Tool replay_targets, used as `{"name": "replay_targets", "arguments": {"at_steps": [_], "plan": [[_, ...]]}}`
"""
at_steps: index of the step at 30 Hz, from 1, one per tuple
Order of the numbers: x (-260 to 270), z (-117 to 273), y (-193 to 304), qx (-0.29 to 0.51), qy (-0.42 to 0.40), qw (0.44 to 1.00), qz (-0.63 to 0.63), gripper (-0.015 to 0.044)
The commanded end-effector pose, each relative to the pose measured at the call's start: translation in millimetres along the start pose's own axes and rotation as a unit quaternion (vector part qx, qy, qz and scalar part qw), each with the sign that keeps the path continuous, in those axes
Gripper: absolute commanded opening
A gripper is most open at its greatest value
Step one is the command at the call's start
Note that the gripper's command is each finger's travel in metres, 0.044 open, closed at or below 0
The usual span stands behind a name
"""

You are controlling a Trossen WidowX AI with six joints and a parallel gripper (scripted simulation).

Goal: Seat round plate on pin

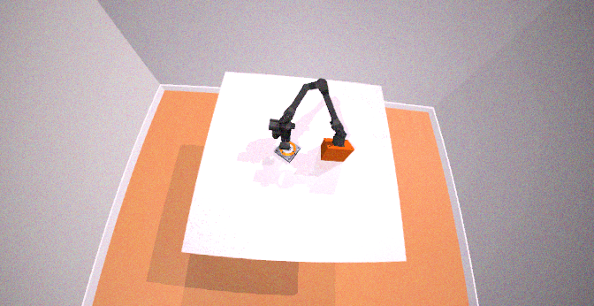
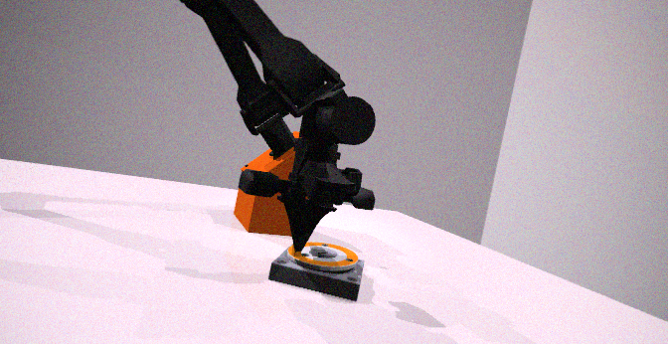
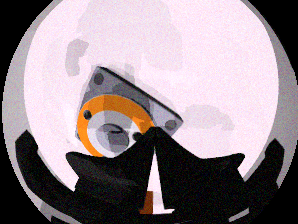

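Note:
The round plate (image 1: 290, 150) (image 2: 318, 262) (image 3: 107, 102), white with an orange ring, sits around the post (image 2: 323, 252) (image 3: 118, 140) on the square grey base (image 1: 289, 159) (image 2: 313, 279) (image 3: 125, 87). Its near rim stands slightly above the base in the exterior view. Dark round spots show on the plate, one on the ring and one on the white part by the fingertips. I cannot tell the pin, its hole or the tab for sure. My gripper (image 1: 285, 148) (image 2: 298, 251) (image 3: 154, 131) is shut and empty, tips down at the plate's ring; contact is unclear. The fingers hide part of the plate.
The orange block (image 1: 337, 151) (image 2: 268, 214) under the arm's foot stands beside the base, on the same white table (image 1: 292, 224) (image 2: 124, 306). The arm arches up and over between the block and the plate. Shadows of the arm lie around the base.

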State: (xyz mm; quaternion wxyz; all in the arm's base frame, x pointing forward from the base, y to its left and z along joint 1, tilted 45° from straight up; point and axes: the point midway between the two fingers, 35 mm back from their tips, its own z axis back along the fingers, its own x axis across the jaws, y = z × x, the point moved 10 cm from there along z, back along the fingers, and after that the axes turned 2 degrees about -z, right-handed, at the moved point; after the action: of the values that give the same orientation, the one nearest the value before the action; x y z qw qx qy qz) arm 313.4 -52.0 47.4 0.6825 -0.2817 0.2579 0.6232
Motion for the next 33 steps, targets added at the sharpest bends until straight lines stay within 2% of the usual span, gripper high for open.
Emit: {"name": "replay_targets", "arguments": {"at_steps": [1,33], "plan": [[0.0,-2.7,6.0,0.008,0.003,1.000,0.007,0.0000],[-1.9,-2.5,15.2,0.008,0.003,1.000,0.007,0.0000]]}}
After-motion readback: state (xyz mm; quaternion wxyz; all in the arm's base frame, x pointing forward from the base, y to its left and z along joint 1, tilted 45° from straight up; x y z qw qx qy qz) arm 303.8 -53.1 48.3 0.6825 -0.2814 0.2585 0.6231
